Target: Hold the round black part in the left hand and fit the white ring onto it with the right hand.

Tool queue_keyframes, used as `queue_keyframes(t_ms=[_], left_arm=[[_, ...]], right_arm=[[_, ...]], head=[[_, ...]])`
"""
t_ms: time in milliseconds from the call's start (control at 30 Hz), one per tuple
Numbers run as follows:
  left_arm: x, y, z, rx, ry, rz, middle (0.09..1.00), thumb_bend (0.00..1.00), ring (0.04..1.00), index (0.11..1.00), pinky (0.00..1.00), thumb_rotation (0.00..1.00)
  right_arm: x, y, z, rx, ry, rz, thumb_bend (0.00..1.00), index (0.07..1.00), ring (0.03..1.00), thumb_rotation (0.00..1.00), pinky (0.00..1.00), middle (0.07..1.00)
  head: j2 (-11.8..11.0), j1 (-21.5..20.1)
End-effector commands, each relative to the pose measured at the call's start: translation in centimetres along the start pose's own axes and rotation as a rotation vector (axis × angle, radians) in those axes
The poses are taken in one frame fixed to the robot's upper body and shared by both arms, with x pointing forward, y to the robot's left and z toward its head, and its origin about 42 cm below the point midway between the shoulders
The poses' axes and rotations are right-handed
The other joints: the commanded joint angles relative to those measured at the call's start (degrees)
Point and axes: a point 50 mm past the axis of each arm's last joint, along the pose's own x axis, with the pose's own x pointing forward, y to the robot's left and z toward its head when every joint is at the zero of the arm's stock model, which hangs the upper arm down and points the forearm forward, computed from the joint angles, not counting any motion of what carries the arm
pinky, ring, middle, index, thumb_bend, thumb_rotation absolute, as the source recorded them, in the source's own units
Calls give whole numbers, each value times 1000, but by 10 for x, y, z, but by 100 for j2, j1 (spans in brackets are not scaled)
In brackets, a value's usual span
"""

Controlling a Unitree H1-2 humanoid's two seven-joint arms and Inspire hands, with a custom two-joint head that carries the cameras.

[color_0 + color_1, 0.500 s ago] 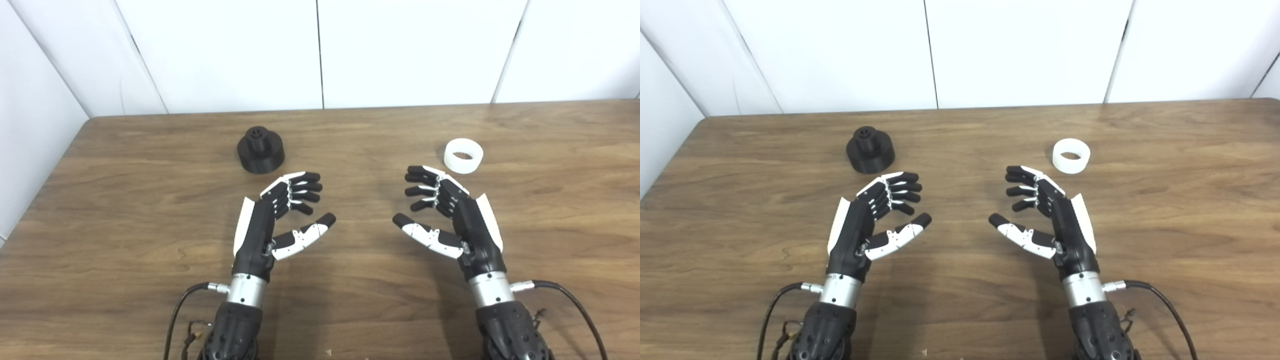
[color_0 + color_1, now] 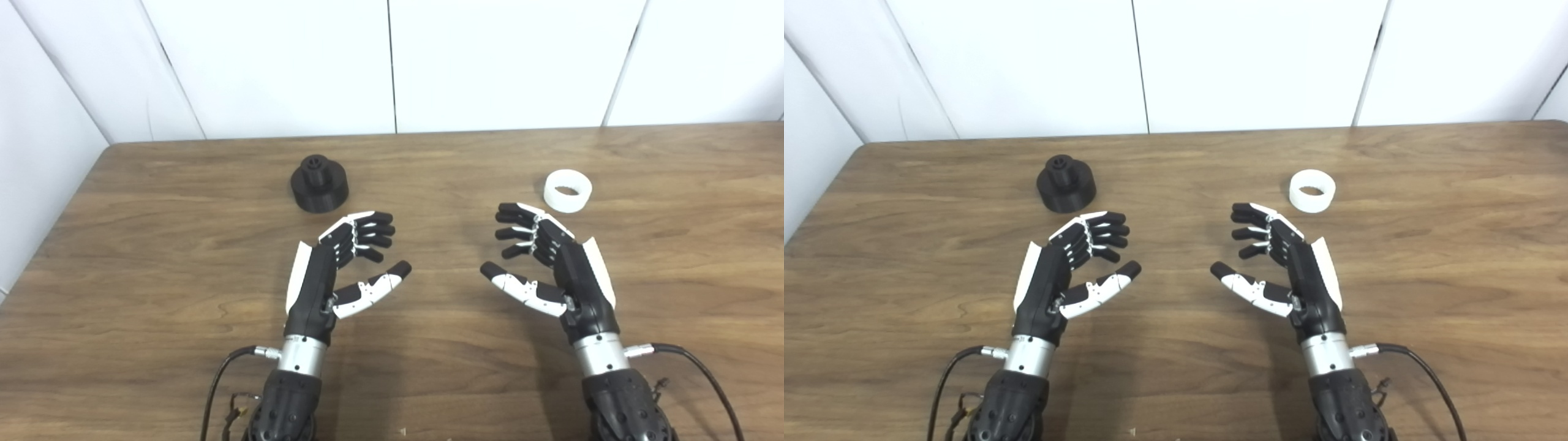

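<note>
Bright, even light; soft shadows, sl. blur

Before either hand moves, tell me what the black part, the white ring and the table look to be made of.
Black part: probably matte plastic, perhaps printed; dull, no glints.
White ring: likely slightly translucent plastic; milky, soft-edged wall.
Table: wood or wood-look laminate; brown grain, faint sheen.

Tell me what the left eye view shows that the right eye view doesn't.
Only the left eye view shows the lower part of the side wall past the table's left edge, at far left. Only the right eye view shows an extra wall seam at far right. Both share the wooden table, the round black part and the white ring standing apart on it, and the left hand and right hand, both open and holding nothing.
</note>
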Motion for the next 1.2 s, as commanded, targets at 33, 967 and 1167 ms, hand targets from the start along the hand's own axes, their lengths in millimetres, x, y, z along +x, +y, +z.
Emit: queue_keyframes(t_ms=[33,967,1167], left_arm=[[10,0,11,-9,-71,4,667,628,629,666,532,136],[11,-21,6,-11,-53,7,673,648,640,680,544,127],[11,-21,6,1,-51,10,673,642,637,681,539,122]], right_arm=[[0,3,10,27,-60,-16,646,754,680,187,552,750],[-7,-22,-9,20,-45,-8,665,763,694,277,579,755],[-8,-24,-11,16,-53,-7,662,761,697,260,587,753]], head=[[8,2],[-259,1226],[-269,1230]])
